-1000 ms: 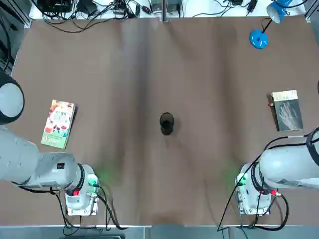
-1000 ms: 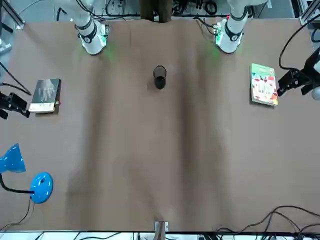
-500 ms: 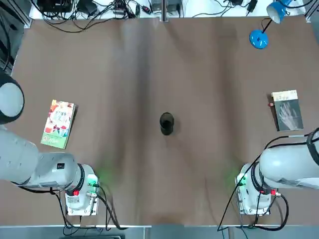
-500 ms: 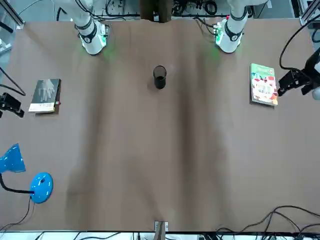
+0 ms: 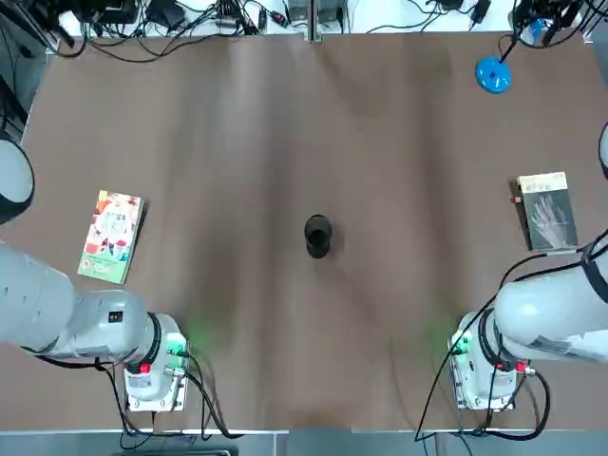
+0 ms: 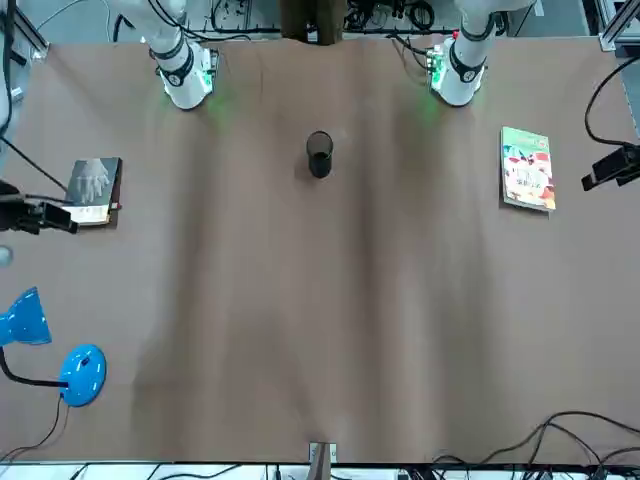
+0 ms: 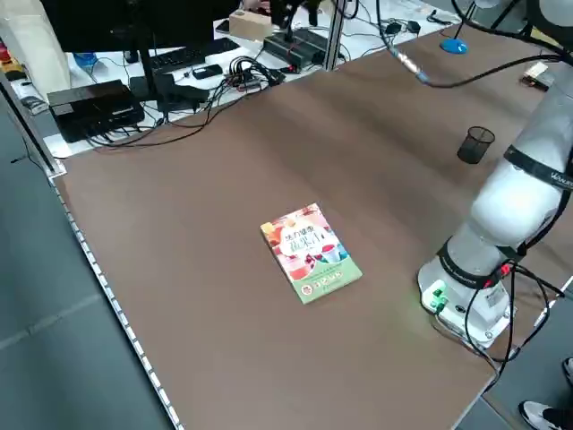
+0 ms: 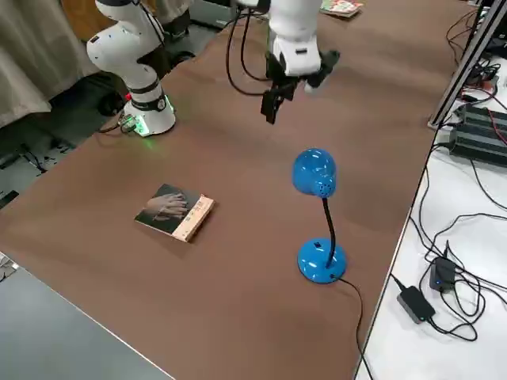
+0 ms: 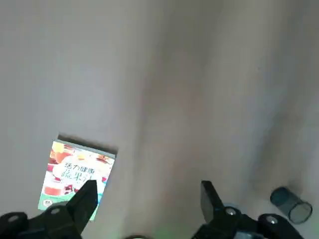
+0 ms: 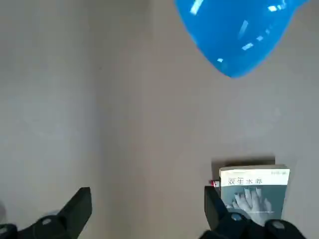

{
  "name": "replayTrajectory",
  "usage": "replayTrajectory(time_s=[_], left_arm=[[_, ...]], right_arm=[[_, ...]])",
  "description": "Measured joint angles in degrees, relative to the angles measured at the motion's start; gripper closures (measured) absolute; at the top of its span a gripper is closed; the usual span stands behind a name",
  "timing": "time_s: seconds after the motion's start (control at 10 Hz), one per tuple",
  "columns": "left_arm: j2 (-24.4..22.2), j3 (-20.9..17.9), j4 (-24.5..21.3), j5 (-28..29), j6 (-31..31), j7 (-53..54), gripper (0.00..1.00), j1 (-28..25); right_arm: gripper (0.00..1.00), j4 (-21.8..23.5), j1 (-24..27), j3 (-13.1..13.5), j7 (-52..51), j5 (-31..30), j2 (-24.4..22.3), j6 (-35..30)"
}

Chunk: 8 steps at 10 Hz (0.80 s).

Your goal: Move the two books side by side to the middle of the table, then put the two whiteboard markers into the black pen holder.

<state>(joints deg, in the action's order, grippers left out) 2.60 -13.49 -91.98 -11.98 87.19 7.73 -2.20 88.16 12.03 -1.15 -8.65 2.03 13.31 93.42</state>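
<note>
While my left hand (image 9: 144,199) hovers spread, the floral book (image 9: 75,172) at eight o'clock looks thin, stiff; I would pinch its edge.

Blue desk lamp and desk clutter at the table's edges

A blue desk lamp (image 8: 318,222) with a round base stands near one far corner; black cables (image 5: 161,28) and a power adapter (image 8: 416,299) lie along the white bench beyond, with black boxes (image 7: 94,107).
</note>
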Motion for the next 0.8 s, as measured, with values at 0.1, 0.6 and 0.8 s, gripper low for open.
replayTrajectory(time_s=[0.1, 0.6, 0.8], left_arm=[[-0.31, -3.92, -3.17, -1.72, 0.36, 5.84, 0.08, -0.10], [0.74, -22.65, -19.45, -12.76, 5.73, 40.88, 0.05, -0.34], [6.42, -28.46, -21.88, -18.05, 6.27, 56.52, 0.03, -0.56]], right_arm=[[0.00, -0.02, 2.58, 0.05, -2.67, 0.03, 0.46, -0.15], [0.00, -0.42, 22.38, 0.41, -36.59, 12.04, 7.87, -0.45], [0.00, -2.73, 29.20, 0.35, -50.35, 16.76, 16.03, -0.10]])
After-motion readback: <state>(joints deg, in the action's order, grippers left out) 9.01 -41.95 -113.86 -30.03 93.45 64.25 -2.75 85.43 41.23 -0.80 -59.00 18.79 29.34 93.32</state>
